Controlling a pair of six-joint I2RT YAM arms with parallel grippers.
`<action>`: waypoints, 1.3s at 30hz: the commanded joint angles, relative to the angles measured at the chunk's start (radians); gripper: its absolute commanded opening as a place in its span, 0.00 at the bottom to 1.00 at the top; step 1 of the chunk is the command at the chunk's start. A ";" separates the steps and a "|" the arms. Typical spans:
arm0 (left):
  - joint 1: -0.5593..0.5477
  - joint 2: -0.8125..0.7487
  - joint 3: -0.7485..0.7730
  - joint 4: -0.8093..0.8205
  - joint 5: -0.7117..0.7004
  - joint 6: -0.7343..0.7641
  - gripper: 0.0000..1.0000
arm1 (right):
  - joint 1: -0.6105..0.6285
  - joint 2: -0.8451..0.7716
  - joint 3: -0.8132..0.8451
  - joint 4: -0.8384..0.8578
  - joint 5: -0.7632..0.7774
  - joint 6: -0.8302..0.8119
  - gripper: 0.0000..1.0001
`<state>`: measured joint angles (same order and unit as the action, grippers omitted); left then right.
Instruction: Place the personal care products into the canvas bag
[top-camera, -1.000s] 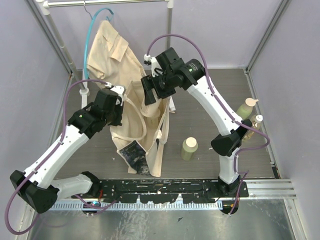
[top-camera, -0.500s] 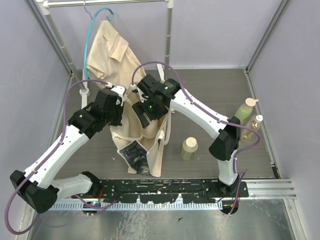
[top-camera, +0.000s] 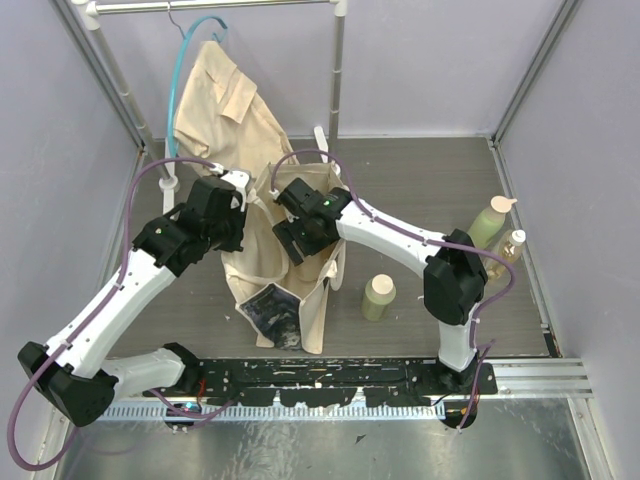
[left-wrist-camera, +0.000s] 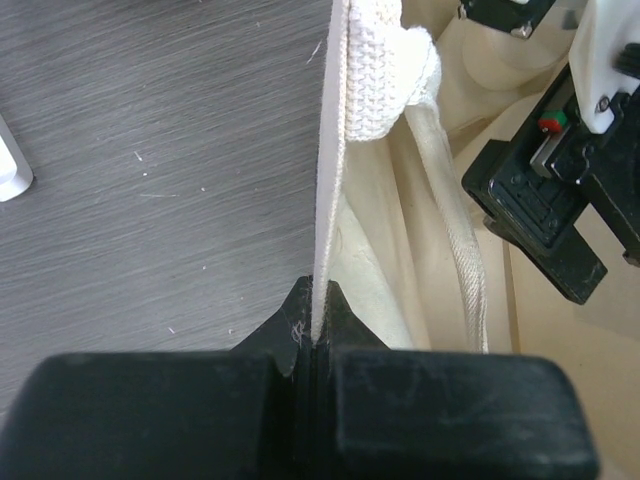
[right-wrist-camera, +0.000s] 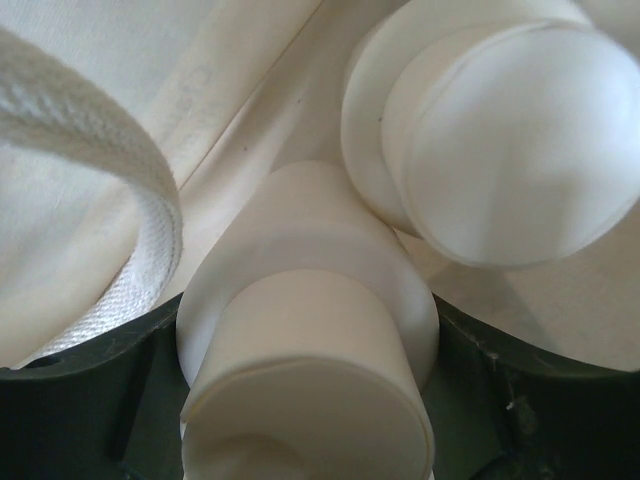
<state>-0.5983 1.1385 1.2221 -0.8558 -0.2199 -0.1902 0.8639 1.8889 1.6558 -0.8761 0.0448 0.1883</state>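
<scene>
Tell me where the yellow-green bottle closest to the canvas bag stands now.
In the top view the yellow-green bottle stands upright on the table, just right of the canvas bag and left of two other bottles near the right wall.

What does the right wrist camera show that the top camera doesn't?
Right wrist only: a cream bottle between its fingers, beside another cream-capped bottle inside the canvas bag. Top only: on the table, a green bottle, a capped bottle and an amber bottle; the shirt; the left gripper at the bag's rim. Both: the canvas bag, the right gripper in its mouth.
</scene>
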 joint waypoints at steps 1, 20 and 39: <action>-0.002 -0.015 0.041 -0.020 0.002 0.013 0.00 | -0.002 -0.069 0.021 0.093 0.076 -0.002 0.01; -0.002 -0.012 0.042 -0.011 0.005 0.016 0.00 | -0.001 0.058 0.018 0.040 0.067 -0.031 0.10; -0.003 -0.009 0.030 0.001 0.025 0.006 0.00 | -0.001 -0.022 0.330 -0.140 0.012 -0.044 0.95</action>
<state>-0.5983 1.1385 1.2236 -0.8585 -0.2104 -0.1867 0.8665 1.9469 1.9118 -0.9504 0.0826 0.1734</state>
